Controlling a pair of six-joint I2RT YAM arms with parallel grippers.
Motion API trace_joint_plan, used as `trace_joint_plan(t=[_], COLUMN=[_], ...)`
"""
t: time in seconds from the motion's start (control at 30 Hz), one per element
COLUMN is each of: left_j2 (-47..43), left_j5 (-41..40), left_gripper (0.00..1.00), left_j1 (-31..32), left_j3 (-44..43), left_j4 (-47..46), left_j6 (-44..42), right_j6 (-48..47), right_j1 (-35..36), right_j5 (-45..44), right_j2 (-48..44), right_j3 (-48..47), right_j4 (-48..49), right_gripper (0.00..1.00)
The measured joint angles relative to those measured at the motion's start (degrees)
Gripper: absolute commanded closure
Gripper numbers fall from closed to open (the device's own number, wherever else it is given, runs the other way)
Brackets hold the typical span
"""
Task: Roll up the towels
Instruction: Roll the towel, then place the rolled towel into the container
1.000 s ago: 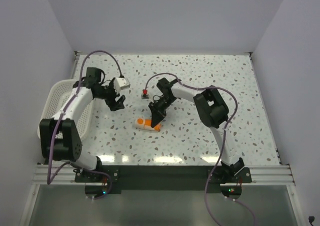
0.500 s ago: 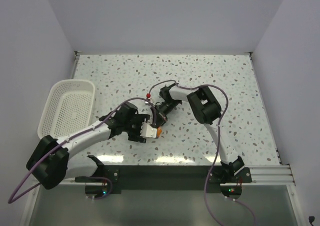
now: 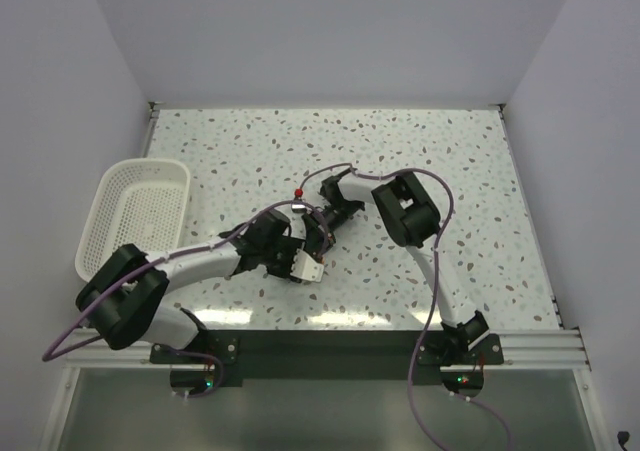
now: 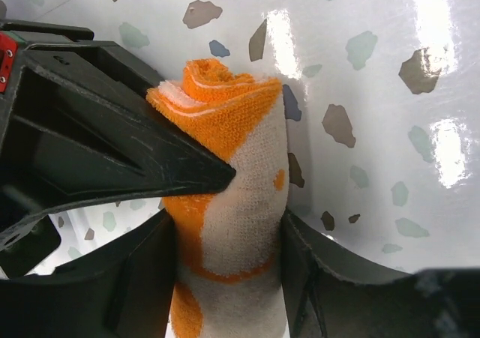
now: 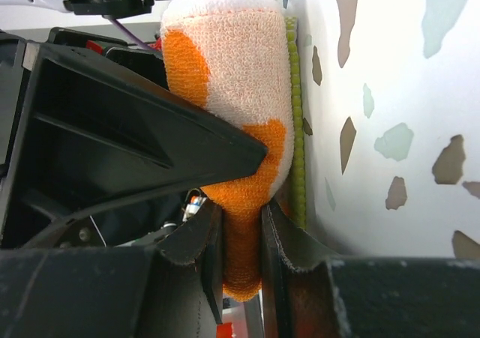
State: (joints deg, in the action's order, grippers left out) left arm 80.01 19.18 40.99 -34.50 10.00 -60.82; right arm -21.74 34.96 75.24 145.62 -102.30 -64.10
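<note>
The rolled towel (image 4: pixel 240 151), orange and cream, lies near the middle of the speckled counter (image 3: pixel 450 151), between both claws. The left claw (image 4: pixel 229 229) sits around its body, a finger touching each side. The right claw (image 5: pixel 241 240) stands narrow, pinching the orange end. A white basket (image 3: pixel 145 163) stands well apart at the left edge.

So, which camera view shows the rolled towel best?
The left wrist view: the rolled towel fills the middle, spiral end and side both visible, between the left fingers. The right wrist view shows its side only, one end pinched by the right fingers. In the top view the arms almost hide it.
</note>
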Motion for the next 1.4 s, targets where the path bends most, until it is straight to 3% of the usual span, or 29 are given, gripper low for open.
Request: trace_joint_plan(t=[0.07, 0.3, 0.47, 0.53, 0.63, 0.73, 0.8, 1.07, 1.23, 1.4], left_j2=[1.1, 2.9, 2.8, 2.5, 2.1, 2.7, 4.6, 9.8, 8.9, 7.2], left_j5=[0.1, 1.6, 3.1, 3.2, 3.4, 4.2, 6.1, 10.6, 13.3, 15.7], left_gripper=[0.50, 0.68, 0.77, 0.81, 0.90, 1.00, 1.00, 1.00, 1.00, 1.00], left_j1=[0.0, 0.0, 0.3, 0.3, 0.3, -0.6, -2.8, -20.3, -28.6, -41.8], left_j3=[-0.9, -2.5, -2.5, -2.6, -2.8, -4.6, -7.3, -19.8, -27.3, -34.2], left_j4=[0.4, 2.4, 3.5, 4.4, 6.4, 9.5, 12.7, 26.9, 31.5, 34.6], left_j6=[0.1, 0.3, 1.7, 2.4, 4.5, 7.8, 11.1, 25.9, 33.1, 37.8], right_j6=[0.0, -0.2, -1.2, -1.6, -2.4, -3.1, -3.4, -5.4, -6.3, -6.6], right_j1=[0.0, -0.8, -2.3, -3.1, -4.5, -6.1, -7.3, -12.5, -14.0, -15.1], right_j5=[0.0, -1.3, -5.6, -8.7, -12.9, -17.4, -20.5, -31.1, -35.1, -36.9], right_j2=[0.0, -1.7, -4.4, -6.1, -9.0, -11.1, -12.2, -14.5, -16.7, -18.5], right_j3=[0.1, 2.8, 3.5, 3.5, 3.4, 2.6, 2.2, -2.6, -6.8, -10.1], right_j4=[0.0, 0.4, -1.3, -2.2, -4.2, -5.1, -5.2, -6.3, -9.1, -10.6], right_gripper=[0.99, 0.57, 0.37, 0.15, 0.01, 0.01, 0.01, 0.01, 0.01, 0.01])
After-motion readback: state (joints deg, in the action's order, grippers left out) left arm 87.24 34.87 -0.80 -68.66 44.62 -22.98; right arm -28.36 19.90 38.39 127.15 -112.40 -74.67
